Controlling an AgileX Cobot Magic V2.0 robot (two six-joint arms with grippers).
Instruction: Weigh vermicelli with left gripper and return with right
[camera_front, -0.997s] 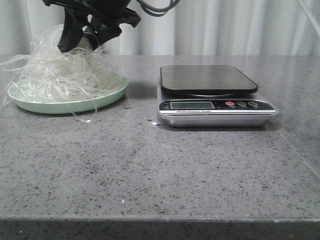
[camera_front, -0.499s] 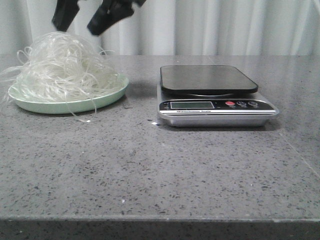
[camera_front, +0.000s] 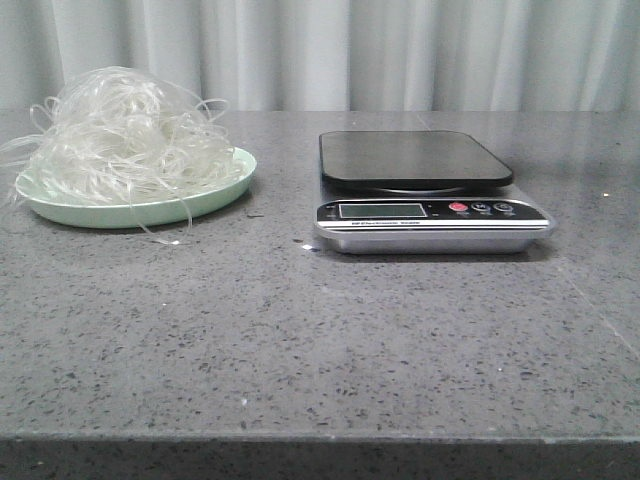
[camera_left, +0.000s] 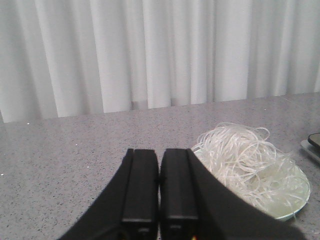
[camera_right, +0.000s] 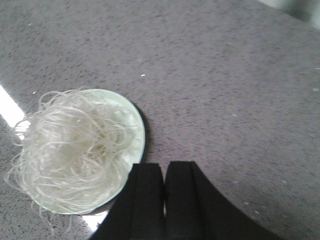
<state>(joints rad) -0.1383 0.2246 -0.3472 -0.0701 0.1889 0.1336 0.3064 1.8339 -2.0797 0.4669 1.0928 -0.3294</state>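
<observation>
With claw gone from front view since a moment ago, vermicelli (camera_front: 125, 140) is sitting back on plate (camera_front: 215, 196); scale (camera_front: 430, 190) bare; left claw (camera_left: 159, 192) and right claw (camera_right: 164, 197) both pinched closed, holding nothing; task looking finished.

Staged lab-like test bench; grey speckled countertop (camera_front: 300, 340); white curtain backdrop (camera_front: 400, 50); digital scale (camera_front: 430, 195)

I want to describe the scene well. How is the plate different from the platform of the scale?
The plate is round and pale green; the scale platform is a dark rounded rectangle. The plate carries the vermicelli, while the platform is bare. The plate lies directly on the table; the platform sits on the scale's silver base. Both are flat and level.
</observation>
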